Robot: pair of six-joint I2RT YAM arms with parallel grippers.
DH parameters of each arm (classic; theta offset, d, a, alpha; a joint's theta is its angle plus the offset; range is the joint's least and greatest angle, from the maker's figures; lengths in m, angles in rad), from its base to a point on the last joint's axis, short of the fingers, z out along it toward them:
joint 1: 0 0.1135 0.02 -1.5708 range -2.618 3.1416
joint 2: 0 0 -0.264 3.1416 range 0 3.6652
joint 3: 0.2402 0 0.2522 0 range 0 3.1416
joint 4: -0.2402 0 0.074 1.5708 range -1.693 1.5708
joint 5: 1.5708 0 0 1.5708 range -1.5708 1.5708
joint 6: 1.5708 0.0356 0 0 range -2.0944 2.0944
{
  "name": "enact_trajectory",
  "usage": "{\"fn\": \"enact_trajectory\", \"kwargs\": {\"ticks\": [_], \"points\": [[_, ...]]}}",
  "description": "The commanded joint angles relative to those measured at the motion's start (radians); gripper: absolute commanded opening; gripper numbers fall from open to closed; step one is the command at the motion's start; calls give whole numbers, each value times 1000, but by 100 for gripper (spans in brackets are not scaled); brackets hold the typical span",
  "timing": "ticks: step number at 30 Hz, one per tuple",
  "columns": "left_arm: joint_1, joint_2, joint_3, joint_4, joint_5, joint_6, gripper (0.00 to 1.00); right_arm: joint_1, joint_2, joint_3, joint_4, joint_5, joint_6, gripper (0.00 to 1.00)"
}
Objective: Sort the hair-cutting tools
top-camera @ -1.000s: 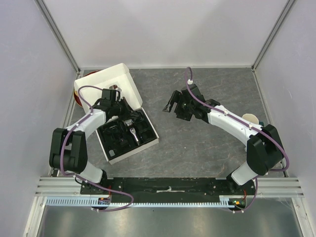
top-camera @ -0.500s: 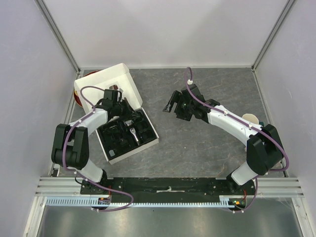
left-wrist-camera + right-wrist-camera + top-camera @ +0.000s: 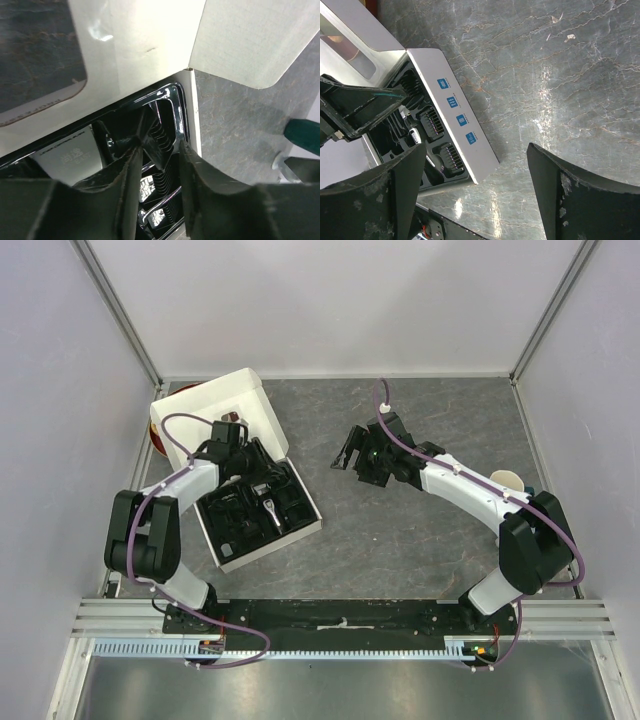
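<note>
The white box [image 3: 215, 405] lies open at the left, with a black tray [image 3: 232, 532] holding the clipper [image 3: 270, 508] and several black comb guards. My left gripper [image 3: 260, 472] is down in the tray's far right corner. In the left wrist view its jaws [image 3: 157, 165] are narrowly set on a black comb guard [image 3: 159, 142], which is tilted up from its slot. My right gripper [image 3: 347, 455] hovers wide open and empty over the bare table right of the box. In its wrist view [image 3: 476, 147] the tray's comb guards [image 3: 451, 159] show below. The brush and cord are not visible.
A pale cup [image 3: 507, 480] stands at the right edge near the right arm. A red-brown round object [image 3: 157, 437] sits behind the box's lid at the left wall. A teal thing [image 3: 302, 137] shows on the table right of the box.
The left arm has shifted slightly, its gripper staying at the tray's far right corner. The right gripper has barely moved and stays open.
</note>
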Motion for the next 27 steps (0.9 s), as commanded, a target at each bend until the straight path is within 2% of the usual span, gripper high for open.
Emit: {"fn": "enact_trajectory", "kwargs": {"ticks": [1, 4, 7, 15, 27], "points": [[-4, -83, 12, -35, -93, 41, 47, -3, 0, -4, 14, -9, -11, 89], [-5, -117, 12, -60, -117, 45, 50, -3, -3, -5, 14, -11, -9, 89], [-4, -140, 6, -66, -130, 47, 49, -3, -3, -5, 14, -12, -9, 89], [-16, -152, -3, -37, -118, 39, 27, -3, -6, -13, 14, -15, -6, 89], [-48, -26, 25, -23, -105, 41, 21, -3, 7, -13, 12, -8, -8, 88]]}}
